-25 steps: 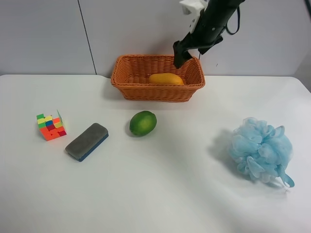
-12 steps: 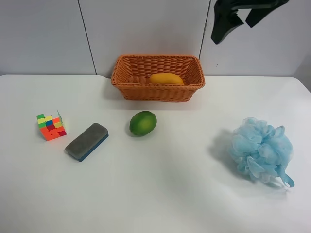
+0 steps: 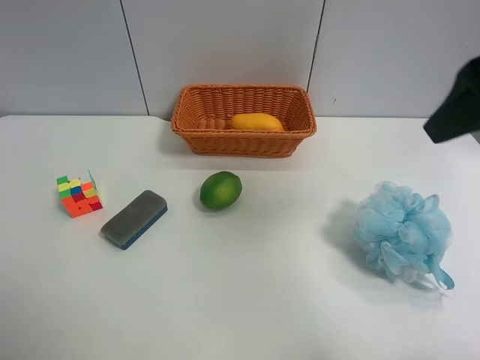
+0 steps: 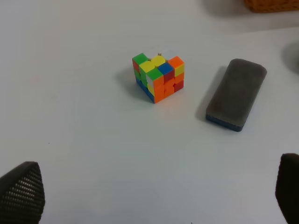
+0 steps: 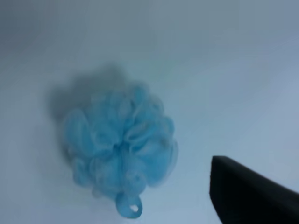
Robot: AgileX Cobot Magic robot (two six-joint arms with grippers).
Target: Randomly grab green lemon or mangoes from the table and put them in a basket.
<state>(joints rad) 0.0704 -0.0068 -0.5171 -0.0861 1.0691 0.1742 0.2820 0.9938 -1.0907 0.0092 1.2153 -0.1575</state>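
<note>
The green lemon (image 3: 220, 190) lies on the white table (image 3: 285, 300), in front of the wicker basket (image 3: 196, 131). The yellow-orange mango (image 3: 257, 121) lies inside the basket. Only a dark blurred part of my right arm (image 3: 454, 112) shows at the exterior high view's right edge, far from both fruits. In the right wrist view one dark finger (image 5: 247, 198) sits off to the side with nothing held. My left gripper (image 4: 154, 191) is open and empty above the table, its fingertips (image 4: 21, 189) at the picture's corners. The left gripper is out of the exterior high view.
A blue bath pouf (image 3: 403, 231) lies at the right, below my right arm, and shows blurred in the right wrist view (image 5: 119, 144). A coloured puzzle cube (image 3: 78, 195) (image 4: 158, 77) and a grey-blue eraser block (image 3: 134, 218) (image 4: 236, 93) lie at the left.
My right arm has left the basket, risen and swung to the right, over the blue pouf. The mango stays in the basket and the green lemon has not moved.
</note>
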